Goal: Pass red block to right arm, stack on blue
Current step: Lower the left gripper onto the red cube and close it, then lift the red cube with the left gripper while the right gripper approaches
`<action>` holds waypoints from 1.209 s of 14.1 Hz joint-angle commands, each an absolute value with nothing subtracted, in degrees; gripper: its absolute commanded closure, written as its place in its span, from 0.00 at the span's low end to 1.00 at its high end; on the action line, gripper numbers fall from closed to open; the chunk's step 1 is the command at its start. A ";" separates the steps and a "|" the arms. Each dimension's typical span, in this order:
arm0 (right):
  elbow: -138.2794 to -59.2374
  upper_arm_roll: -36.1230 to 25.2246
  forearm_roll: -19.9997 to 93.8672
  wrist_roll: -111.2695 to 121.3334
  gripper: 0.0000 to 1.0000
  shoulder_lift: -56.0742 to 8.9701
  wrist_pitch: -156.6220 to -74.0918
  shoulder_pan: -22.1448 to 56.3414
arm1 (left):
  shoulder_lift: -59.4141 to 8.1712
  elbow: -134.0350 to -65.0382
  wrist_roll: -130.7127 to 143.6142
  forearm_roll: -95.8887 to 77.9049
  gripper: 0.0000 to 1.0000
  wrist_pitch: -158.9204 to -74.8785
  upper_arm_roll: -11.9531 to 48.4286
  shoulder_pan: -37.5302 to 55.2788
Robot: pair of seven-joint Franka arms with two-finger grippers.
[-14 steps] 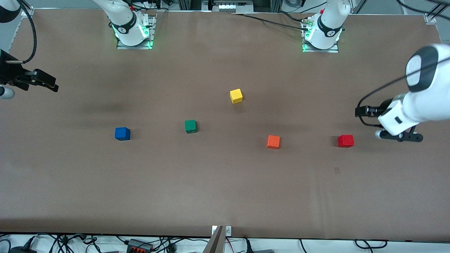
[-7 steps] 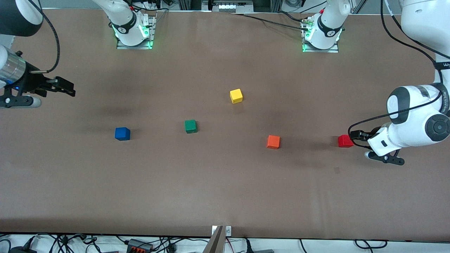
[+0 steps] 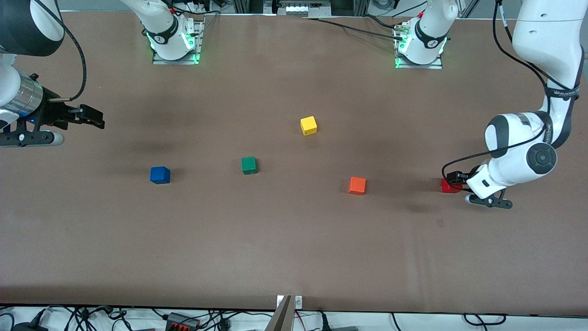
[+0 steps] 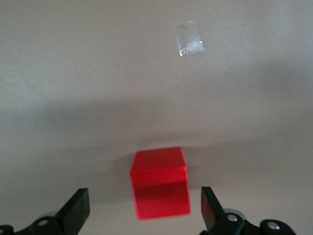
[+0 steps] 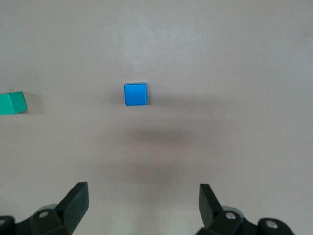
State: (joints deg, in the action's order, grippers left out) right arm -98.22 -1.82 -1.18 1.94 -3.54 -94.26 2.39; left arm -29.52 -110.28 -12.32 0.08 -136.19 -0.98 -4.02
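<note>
Tabletop point(image 3: 294, 248): brown surface; five small cubes are spread across its middle band, all resting flat and well apart from each other.
Red block point(image 3: 448, 186): seen on the tabletop at the left arm's end, among the cubes nearest the front camera; partly covered by the left gripper in the front view. In the left wrist view the red block point(image 4: 160, 182) is seen between the two finger tips, with a gap on each side.
Left gripper point(image 3: 455, 178): lowered just over the red block; fingers point(image 4: 76, 210) are spread wide, nothing is gripped.
Orange cube point(image 3: 357, 185): level with the red block, toward the table's middle.
Blue cube point(image 3: 160, 174): toward the right arm's end, slightly farther from the front camera than the orange cube; nothing is stacked on it.
Green cube point(image 3: 249, 165): between the blue and orange cubes, a little farther.
Yellow cube point(image 3: 308, 125): farthest of the five from the front camera.
Right gripper point(image 3: 92, 119): held in the air over bare tabletop at the right arm's end; fingers point(image 5: 73, 203) are spread apart and empty.
</note>
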 commanded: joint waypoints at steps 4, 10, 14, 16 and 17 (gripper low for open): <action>-97.82 -1.93 -0.97 2.37 0.00 -4.48 -92.72 2.28 | -32.26 -110.57 -11.78 -0.70 0.09 -139.92 -0.79 -4.39; -97.82 -2.37 6.03 2.29 0.00 -4.83 -90.62 1.85 | -29.10 -109.87 -11.95 -0.70 0.91 -132.91 1.49 -4.31; -97.56 -2.37 18.94 2.37 0.00 -7.37 -90.88 1.93 | -26.02 -100.32 -18.59 -0.09 0.93 -116.32 8.69 -4.30; -97.30 -2.20 25.37 2.37 0.00 -9.04 -91.49 2.28 | -25.93 -93.90 -28.00 -1.14 0.92 -114.44 12.20 -4.39; -97.29 -2.02 29.23 2.29 0.00 -10.10 -91.58 2.37 | -25.93 -91.95 -31.17 -3.32 0.92 -114.35 13.96 -4.39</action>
